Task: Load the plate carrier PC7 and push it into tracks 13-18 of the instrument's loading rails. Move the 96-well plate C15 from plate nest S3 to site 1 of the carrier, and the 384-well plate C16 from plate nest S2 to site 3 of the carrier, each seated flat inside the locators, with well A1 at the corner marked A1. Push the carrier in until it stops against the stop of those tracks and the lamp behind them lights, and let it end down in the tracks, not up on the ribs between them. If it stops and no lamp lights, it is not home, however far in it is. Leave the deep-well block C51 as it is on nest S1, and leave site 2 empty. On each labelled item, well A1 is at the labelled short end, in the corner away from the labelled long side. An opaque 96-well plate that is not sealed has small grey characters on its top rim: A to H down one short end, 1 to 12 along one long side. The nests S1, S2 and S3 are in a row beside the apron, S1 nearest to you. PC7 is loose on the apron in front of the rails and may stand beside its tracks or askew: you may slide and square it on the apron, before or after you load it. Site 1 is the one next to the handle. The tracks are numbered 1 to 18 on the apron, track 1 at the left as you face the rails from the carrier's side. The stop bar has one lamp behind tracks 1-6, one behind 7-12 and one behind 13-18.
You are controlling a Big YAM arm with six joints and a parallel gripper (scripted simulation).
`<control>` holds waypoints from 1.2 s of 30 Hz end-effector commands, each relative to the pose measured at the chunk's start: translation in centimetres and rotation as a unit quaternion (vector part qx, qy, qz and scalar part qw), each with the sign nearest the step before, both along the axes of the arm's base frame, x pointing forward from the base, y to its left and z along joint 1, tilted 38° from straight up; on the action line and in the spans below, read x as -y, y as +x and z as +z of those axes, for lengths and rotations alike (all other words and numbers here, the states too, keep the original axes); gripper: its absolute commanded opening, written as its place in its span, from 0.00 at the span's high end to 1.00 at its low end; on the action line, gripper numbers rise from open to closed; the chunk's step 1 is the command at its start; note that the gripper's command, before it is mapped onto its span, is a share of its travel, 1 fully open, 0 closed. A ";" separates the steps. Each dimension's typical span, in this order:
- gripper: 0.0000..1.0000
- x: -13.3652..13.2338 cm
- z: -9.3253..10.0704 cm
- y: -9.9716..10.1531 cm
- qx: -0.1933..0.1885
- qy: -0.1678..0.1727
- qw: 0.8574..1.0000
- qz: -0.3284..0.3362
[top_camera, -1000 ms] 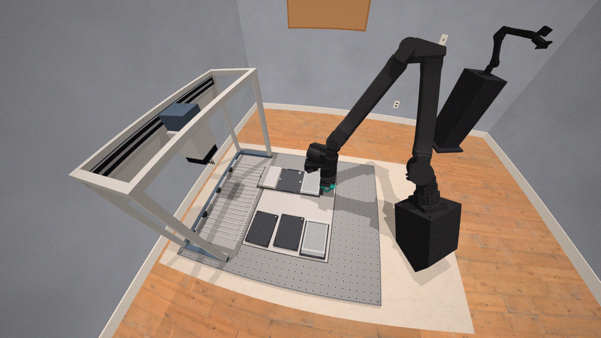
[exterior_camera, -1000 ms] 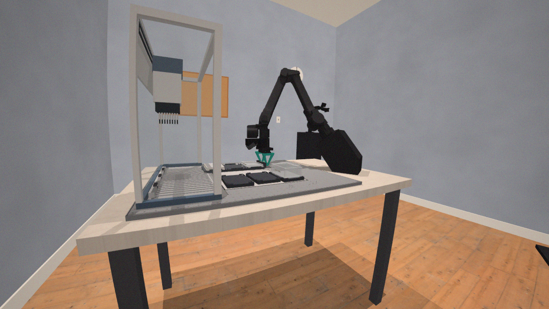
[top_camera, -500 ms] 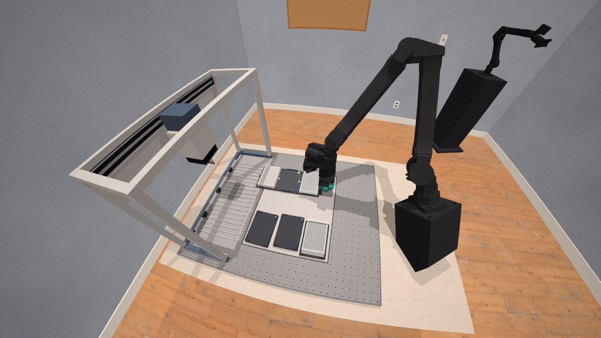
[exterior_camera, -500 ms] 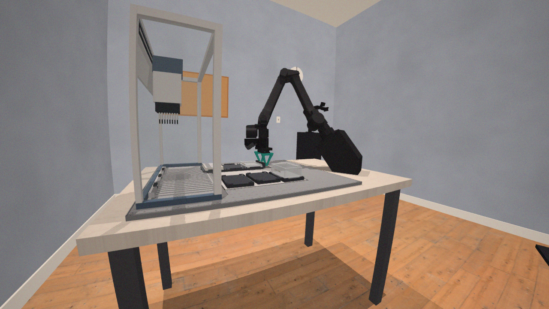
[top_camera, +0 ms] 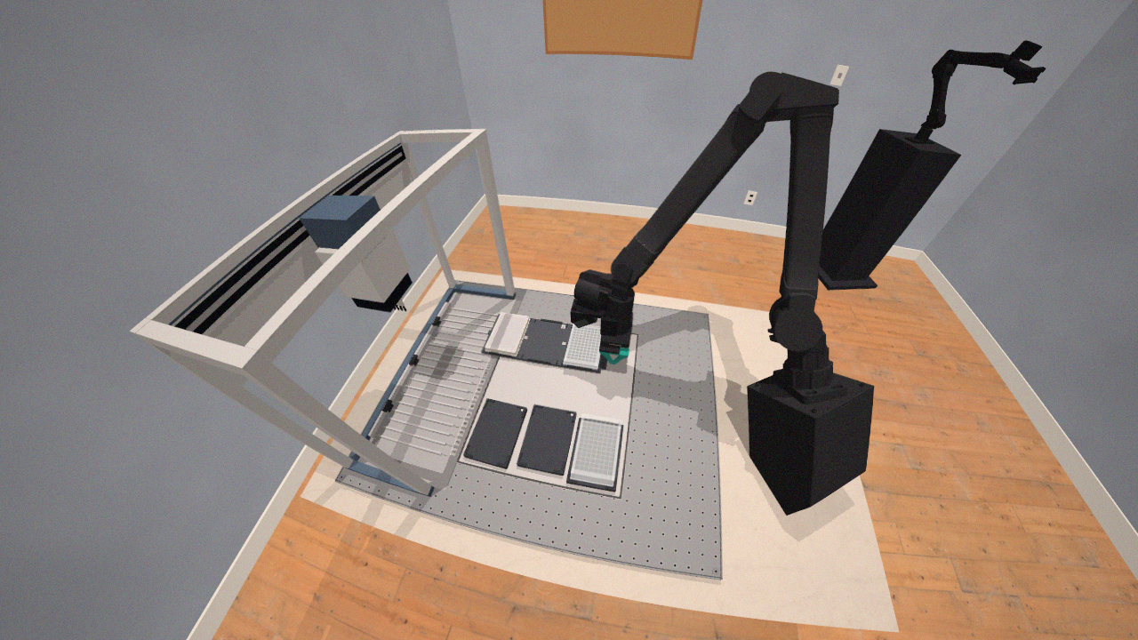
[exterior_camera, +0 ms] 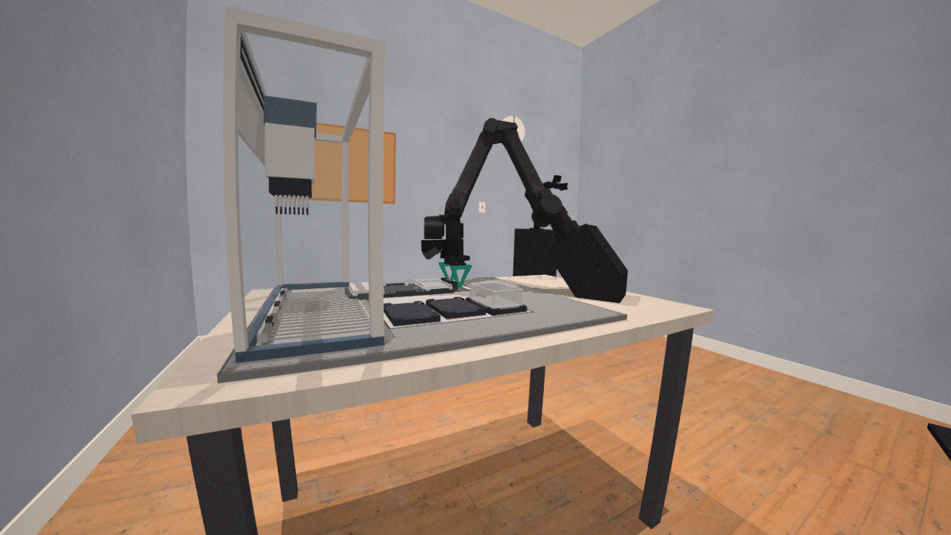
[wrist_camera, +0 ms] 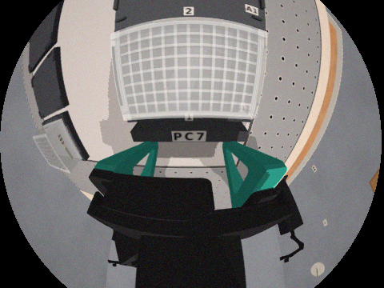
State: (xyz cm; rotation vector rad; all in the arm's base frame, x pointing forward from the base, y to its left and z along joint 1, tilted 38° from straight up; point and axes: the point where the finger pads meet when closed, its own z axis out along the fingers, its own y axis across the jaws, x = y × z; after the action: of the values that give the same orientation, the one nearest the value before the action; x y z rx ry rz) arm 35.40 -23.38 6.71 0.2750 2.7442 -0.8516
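Observation:
The carrier PC7 (top_camera: 544, 342) (exterior_camera: 401, 290) (wrist_camera: 154, 131) lies with its far end at the front ends of the rails (top_camera: 425, 381) (exterior_camera: 316, 316). A pale gridded plate, C15 (top_camera: 583, 347) (wrist_camera: 189, 72), sits on site 1 beside the handle. A white plate, C16 (top_camera: 507, 332), is on site 3; site 2 is bare. My gripper (top_camera: 614, 353) (exterior_camera: 456, 279) (wrist_camera: 190, 141) is open, fingertips just behind the handle's outer face, with nothing between them. Exact contact is unclear. The deep-well block C51 (top_camera: 597, 452) (exterior_camera: 495, 293) stands on S1. Nests S2 (top_camera: 546, 440) and S3 (top_camera: 496, 434) are empty.
The instrument frame (top_camera: 497, 214) (exterior_camera: 377, 199) rises around the rails, with a pipetting head (top_camera: 373, 274) (exterior_camera: 290, 146) hanging above them. Three small lamp housings stand along the stop bar; none looks lit. The nest row lies beside the carrier, across the apron (top_camera: 548, 388).

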 end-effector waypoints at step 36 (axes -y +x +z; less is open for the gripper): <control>0.20 -0.1 2.6 6.1 0.028 -0.005 1.000 0.007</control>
State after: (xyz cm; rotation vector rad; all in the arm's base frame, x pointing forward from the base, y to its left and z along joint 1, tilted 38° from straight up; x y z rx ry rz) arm 38.56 -23.55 7.65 0.2792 2.7415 -0.8505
